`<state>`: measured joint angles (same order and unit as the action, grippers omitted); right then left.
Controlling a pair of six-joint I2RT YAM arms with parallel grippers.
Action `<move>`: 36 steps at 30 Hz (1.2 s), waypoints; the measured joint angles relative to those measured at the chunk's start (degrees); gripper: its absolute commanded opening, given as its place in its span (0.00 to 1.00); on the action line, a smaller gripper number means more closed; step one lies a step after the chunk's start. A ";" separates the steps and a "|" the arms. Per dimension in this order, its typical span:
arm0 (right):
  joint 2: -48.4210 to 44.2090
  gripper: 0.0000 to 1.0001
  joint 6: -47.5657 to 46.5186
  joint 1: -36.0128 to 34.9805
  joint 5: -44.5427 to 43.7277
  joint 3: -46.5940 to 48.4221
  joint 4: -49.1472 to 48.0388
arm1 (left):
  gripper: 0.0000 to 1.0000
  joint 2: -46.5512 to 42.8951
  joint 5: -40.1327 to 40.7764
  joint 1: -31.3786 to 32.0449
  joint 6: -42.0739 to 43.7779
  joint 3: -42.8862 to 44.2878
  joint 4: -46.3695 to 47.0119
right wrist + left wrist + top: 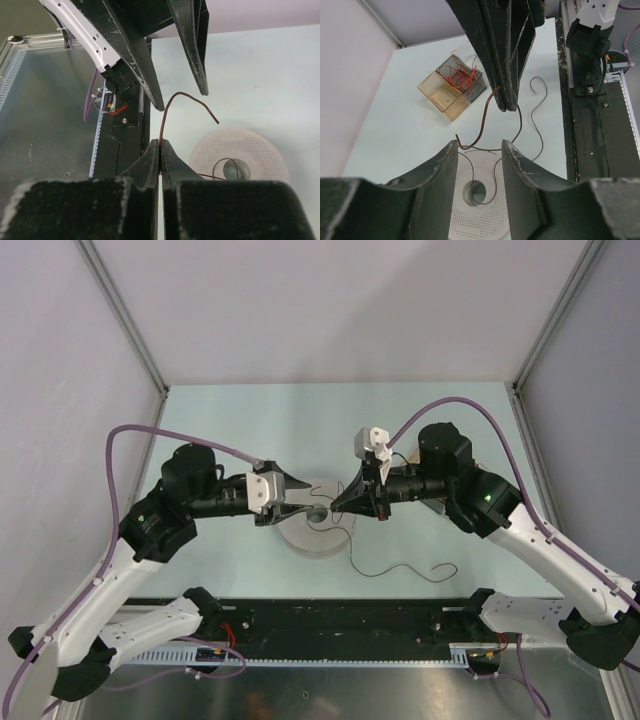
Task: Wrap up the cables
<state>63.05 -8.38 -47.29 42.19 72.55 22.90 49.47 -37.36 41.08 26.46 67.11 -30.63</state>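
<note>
Between the closed fingertips of the right gripper (160, 145), the cable (482, 120) is clamped near its free end. The remainder is laid across the white spool (260, 150) below that gripper and trails over the table (280, 75). Thin, light, springy handling is expected, so a pinch near the end is advised. The left gripper (480, 147) is held level opposite, jaws apart.

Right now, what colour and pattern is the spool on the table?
The spool is white, perforated with fine holes; clearest in the left wrist view.
</note>
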 measured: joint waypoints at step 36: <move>0.42 0.74 -3.34 -0.11 -4.55 -0.44 3.13 | 0.00 0.61 -3.26 -0.09 -29.18 -0.22 16.04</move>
<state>63.46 -11.73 -47.40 37.65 72.12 26.02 50.09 -40.62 40.99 -2.72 66.89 -14.59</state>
